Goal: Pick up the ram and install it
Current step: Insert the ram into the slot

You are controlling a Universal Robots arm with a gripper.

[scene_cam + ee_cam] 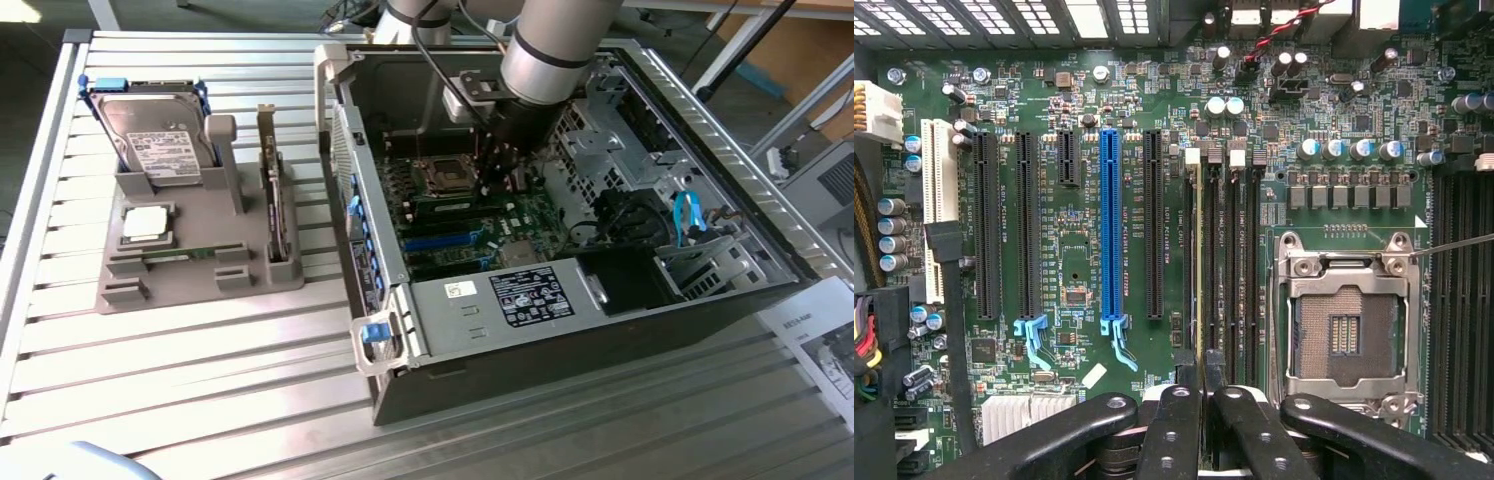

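Inside the case (441,310), the gripper (1204,388) has its jaws pinching the ram (1199,270), edge-on above the memory slots (1232,260) beside the socket (1344,320). We judge it light, stiff and fragile, best held by its bare edges.

We see the ram (1200,270) edge-on as a thin greenish-yellow strip, pinched at one end between the closed fingers of the hand (1201,388). It stands on edge and runs lengthwise along the black memory slots (1232,270), on the side away from the processor socket (1344,320). We can't tell whether it's seated or just above a slot.
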